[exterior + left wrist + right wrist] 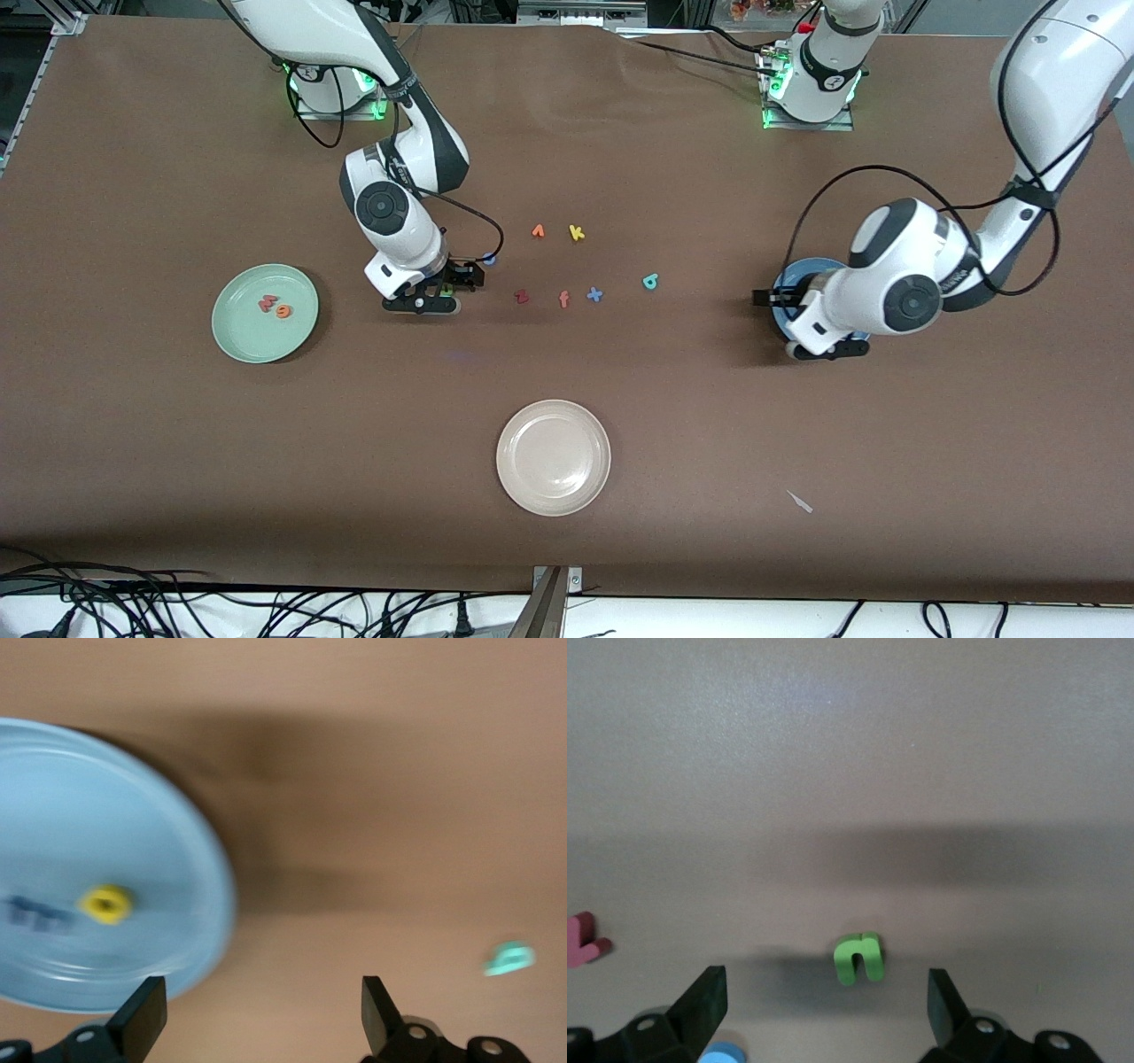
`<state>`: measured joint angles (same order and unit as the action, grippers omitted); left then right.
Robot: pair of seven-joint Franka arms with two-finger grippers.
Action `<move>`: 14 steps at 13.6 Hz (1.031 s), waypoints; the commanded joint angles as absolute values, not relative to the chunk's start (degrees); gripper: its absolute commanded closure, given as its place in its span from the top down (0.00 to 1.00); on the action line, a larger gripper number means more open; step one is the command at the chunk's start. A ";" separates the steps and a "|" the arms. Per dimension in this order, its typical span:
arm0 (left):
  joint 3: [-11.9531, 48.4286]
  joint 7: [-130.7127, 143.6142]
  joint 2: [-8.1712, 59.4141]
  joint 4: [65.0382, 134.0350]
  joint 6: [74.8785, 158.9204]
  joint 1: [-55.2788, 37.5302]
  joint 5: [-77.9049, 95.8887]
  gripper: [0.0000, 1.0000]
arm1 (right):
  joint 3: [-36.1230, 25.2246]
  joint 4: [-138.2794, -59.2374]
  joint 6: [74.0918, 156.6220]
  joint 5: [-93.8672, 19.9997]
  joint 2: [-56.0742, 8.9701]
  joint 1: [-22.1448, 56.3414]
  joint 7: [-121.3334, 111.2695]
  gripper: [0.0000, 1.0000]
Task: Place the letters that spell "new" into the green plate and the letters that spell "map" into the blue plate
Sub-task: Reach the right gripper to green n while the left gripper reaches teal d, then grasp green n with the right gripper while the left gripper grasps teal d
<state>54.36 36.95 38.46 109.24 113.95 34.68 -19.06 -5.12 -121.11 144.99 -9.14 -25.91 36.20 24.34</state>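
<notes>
The green plate (265,313) lies toward the right arm's end and holds a salmon w (268,304) and an orange e (283,310). My right gripper (422,305) hangs open low over the table beside that plate. In the right wrist view the green n (859,958) lies flat just ahead of the open right gripper (827,1005). The blue plate (796,276) is largely covered by my left arm. It holds a yellow letter (106,904) and a blue m (35,914). My left gripper (264,1010) is open and empty at its rim. The teal letter (650,282) lies mid-table.
Loose mid-table letters: an orange one (538,231), yellow k (577,233), dark red z (522,297), orange f (564,299), a blue cross shape (594,294) and a blue ring (490,260). A cream-white plate (554,456) sits nearer the front camera.
</notes>
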 commanded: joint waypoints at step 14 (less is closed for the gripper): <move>41.22 60.64 42.27 109.60 132.36 5.01 -18.19 0.76 | -5.27 -126.30 153.28 -8.61 -26.45 37.18 20.57 0.26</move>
<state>41.86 59.69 42.12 109.62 131.77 5.93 -18.84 -5.13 -125.79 152.25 -8.91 -26.12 36.43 21.13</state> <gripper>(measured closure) 0.216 0.564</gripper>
